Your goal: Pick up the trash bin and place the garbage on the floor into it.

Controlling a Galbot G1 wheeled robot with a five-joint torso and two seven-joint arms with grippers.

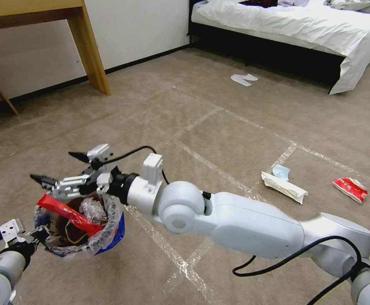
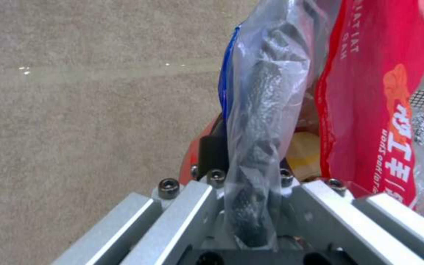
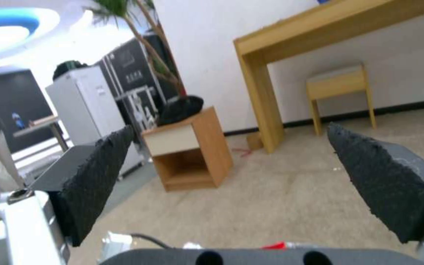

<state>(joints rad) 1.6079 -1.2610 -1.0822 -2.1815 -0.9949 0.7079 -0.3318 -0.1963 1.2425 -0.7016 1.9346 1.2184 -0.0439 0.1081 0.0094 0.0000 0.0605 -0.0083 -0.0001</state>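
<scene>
The left claw (image 1: 39,232) is pinched on the bagged rim of the trash bin (image 1: 78,224), holding it low at the left above the carpeted floor (image 1: 219,127); a red wrapper strip (image 1: 68,214) lies slanted across the bin's mouth, over crumpled clear plastic; just above the bin hangs the right claw (image 1: 56,167), its dark fingers (image 3: 99,176) spread wide with nothing between them; farther right on the floor lie a white packet (image 1: 283,186) touching a blue mask (image 1: 281,171), then a red-white packet (image 1: 350,189), well apart from the bin.
</scene>
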